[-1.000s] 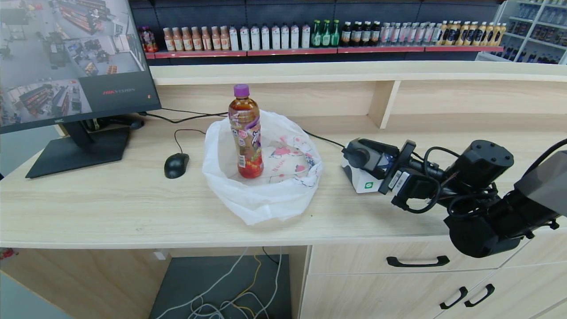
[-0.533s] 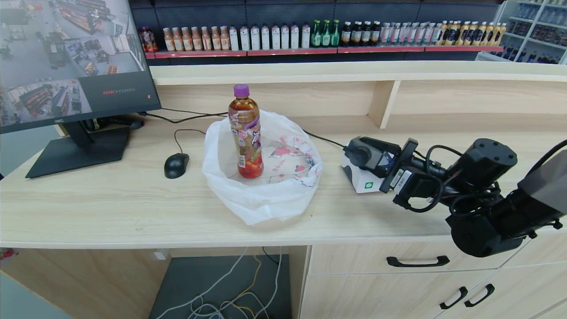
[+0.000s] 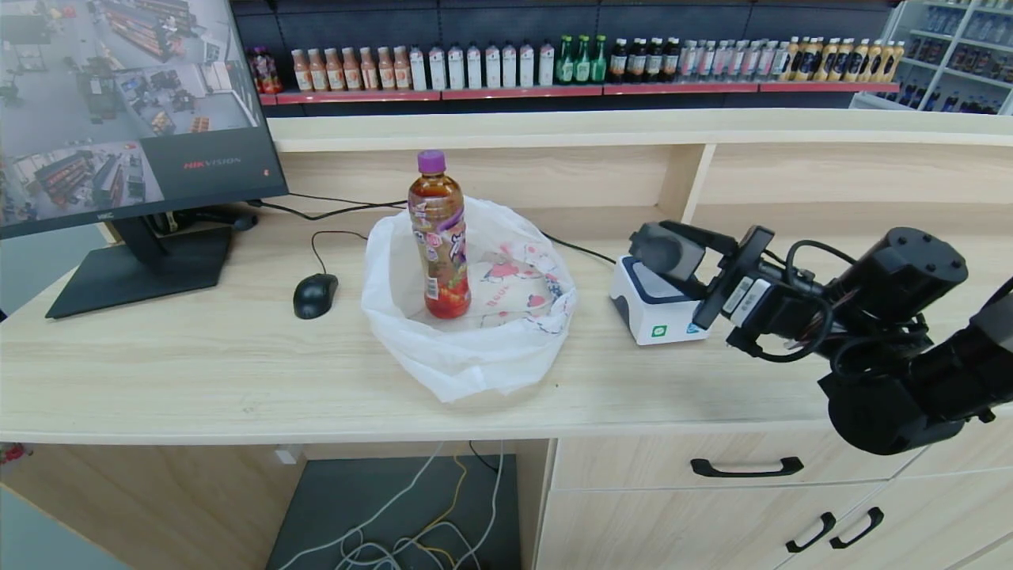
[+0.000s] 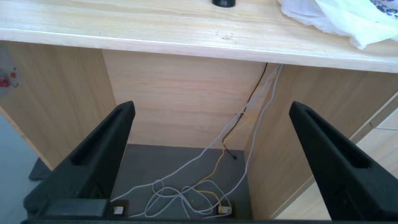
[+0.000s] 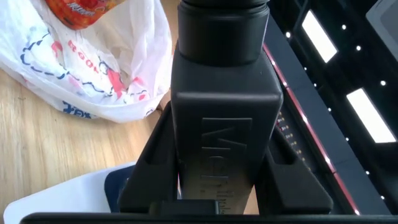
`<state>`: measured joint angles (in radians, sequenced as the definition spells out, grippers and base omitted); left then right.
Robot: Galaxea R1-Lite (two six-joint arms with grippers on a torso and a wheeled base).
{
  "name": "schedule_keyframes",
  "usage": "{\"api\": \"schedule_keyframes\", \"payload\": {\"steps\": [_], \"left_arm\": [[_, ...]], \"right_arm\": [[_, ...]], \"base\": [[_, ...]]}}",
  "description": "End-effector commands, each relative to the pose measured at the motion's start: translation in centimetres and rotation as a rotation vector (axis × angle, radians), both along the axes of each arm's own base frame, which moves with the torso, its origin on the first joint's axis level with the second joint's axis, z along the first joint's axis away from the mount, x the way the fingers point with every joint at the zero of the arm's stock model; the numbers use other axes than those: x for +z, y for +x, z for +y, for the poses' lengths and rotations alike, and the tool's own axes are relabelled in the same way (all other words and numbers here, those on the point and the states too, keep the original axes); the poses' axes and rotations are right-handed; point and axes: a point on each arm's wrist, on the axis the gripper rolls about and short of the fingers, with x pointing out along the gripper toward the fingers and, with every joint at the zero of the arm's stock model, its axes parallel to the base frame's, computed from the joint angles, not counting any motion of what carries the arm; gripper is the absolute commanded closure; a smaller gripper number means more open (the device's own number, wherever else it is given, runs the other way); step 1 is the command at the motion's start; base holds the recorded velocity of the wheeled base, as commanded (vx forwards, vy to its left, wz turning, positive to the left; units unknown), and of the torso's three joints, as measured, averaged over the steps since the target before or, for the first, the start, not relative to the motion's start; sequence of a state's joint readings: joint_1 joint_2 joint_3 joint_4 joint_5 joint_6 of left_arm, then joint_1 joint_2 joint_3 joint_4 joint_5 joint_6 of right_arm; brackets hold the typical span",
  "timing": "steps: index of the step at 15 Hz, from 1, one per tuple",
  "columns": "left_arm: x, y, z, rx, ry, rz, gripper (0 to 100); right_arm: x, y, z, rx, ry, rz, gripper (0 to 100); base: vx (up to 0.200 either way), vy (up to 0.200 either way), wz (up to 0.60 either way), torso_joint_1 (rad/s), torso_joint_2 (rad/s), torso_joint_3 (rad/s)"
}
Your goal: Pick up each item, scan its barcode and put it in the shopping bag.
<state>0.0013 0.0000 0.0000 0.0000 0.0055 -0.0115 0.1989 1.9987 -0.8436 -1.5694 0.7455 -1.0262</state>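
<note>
The right claw [image 3: 682, 252] was clamped around a dark, square-bodied bottle [image 3: 661, 250] with a round cap, holding it on its side just above the white scanner [image 3: 654, 318] on the desk [image 3: 198, 364]. Left of the scanner, a purple-capped tea bottle [image 3: 437, 237] stood upright inside the white shopping bag [image 3: 467, 356]. The left claw [image 4: 211, 112] hung above desk height, out past the desk edge, its fingers [image 4: 102, 146] spread wide with nothing between them.
</note>
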Motion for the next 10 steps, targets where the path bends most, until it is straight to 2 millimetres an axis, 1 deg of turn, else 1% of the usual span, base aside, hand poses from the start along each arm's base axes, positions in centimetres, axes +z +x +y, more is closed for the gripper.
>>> {"api": "schedule_keyframes", "payload": {"steps": [1, 2, 3, 4, 5, 6, 8, 10], "left_arm": [[0.0, 0.0, 0.0, 0.001, -0.001, 0.0, 0], [0.0, 0.0, 0.0, 0.001, -0.001, 0.0, 0], [0.0, 0.0, 0.0, 0.001, -0.001, 0.0, 0], [0.0, 0.0, 0.0, 0.001, -0.001, 0.0, 0], [0.0, 0.0, 0.0, 0.001, -0.001, 0.0, 0], [0.0, 0.0, 0.0, 0.001, -0.001, 0.0, 0], [0.0, 0.0, 0.0, 0.001, -0.001, 0.0, 0], [0.0, 0.0, 0.0, 0.001, -0.001, 0.0, 0]], "right_arm": [[3.1, -2.2, -0.4, 0.014, 0.041, -0.046, 100], [3.9, -3.0, -0.5, 0.024, 0.06, -0.045, 100], [4.2, -3.5, -0.6, 0.03, 0.071, -0.038, 100], [5.1, -5.1, -0.8, 0.033, 0.104, -0.023, 100], [5.7, -6.8, -0.5, 0.035, 0.152, 0.002, 100], [6.2, -8.2, -0.1, 0.021, 0.22, 0.041, 100], [7.1, -10.7, 1.5, 0.093, 0.32, 0.107, 100], [7.0, -12.8, 3.0, 0.118, 0.464, 0.234, 100]], "base": [[0.0, 0.0, 0.0, 0.0, 0.0, 0.0], [0.0, 0.0, 0.0, 0.0, 0.0, 0.0], [0.0, 0.0, 0.0, 0.0, 0.0, 0.0], [0.0, 0.0, 0.0, 0.0, 0.0, 0.0], [0.0, 0.0, 0.0, 0.0, 0.0, 0.0], [0.0, 0.0, 0.0, 0.0, 0.0, 0.0], [0.0, 0.0, 0.0, 0.0, 0.0, 0.0], [0.0, 0.0, 0.0, 0.0, 0.0, 0.0]]}}
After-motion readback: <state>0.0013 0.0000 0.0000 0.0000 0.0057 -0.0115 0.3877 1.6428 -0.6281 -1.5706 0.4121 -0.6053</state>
